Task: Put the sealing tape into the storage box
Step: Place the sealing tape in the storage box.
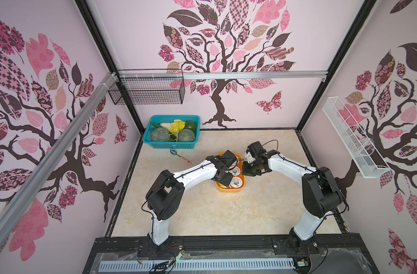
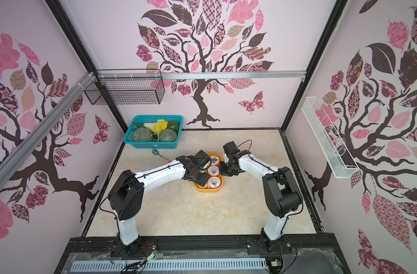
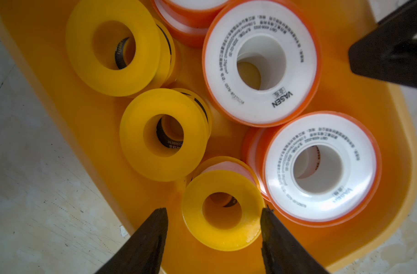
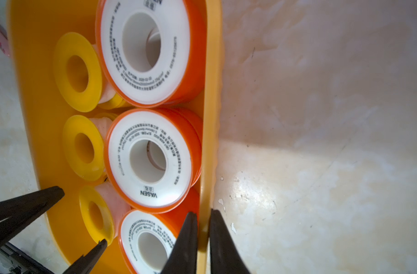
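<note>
Left hand (image 3: 214, 210) released, straddling yellow tape roll (image 3: 226, 237) (already inside the storage box (image 3: 368, 83)); I'd lift straight up, right hand (image 4: 202, 213) clamping its wall.

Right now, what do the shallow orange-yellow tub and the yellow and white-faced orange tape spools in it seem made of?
The orange-yellow tub: likely moulded plastic, smooth glossy walls, rounded corners. The yellow spools: probably plastic, smooth semi-matte flanges. The white-faced orange spools: seemingly plastic, print on a matte face.
</note>
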